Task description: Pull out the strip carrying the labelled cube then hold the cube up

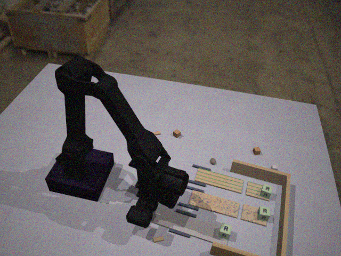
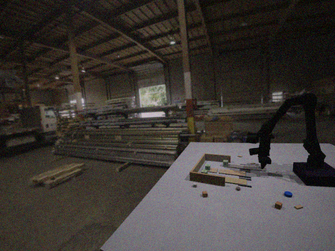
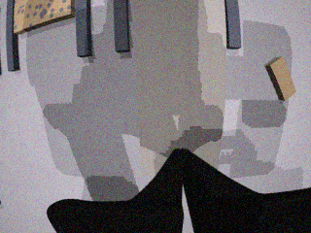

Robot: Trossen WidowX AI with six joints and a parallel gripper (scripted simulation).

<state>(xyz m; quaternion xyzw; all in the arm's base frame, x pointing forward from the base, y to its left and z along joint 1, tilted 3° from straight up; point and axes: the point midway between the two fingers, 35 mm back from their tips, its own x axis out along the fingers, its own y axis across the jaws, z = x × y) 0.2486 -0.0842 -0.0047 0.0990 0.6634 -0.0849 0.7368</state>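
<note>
Three strips lie inside a wooden fence (image 1: 285, 198) (image 2: 207, 178), each bearing a green cube marked R. The striped strip (image 1: 218, 180) and the speckled strip (image 1: 214, 204) are each split in two pieces, with cubes (image 1: 266, 190) (image 1: 264, 212) on their far pieces. The grey strip (image 1: 198, 224) (image 3: 155, 46) is in one piece and carries the third cube (image 1: 225, 229). My gripper (image 1: 139, 217) (image 2: 264, 164) (image 3: 179, 154) is shut, its tips down at the near end of the grey strip. I cannot tell whether it pinches the strip.
Dark guide rails (image 1: 196, 183) (image 1: 187, 207) (image 1: 179, 233) (image 3: 120, 7) lie between the strips' near ends. A tan block (image 1: 157, 238) (image 3: 282, 78) lies beside the gripper. Two orange cubes (image 1: 176, 133) (image 1: 256, 150), a grey ball (image 1: 212, 160) and a blue disc (image 2: 288, 193) lie scattered on the table.
</note>
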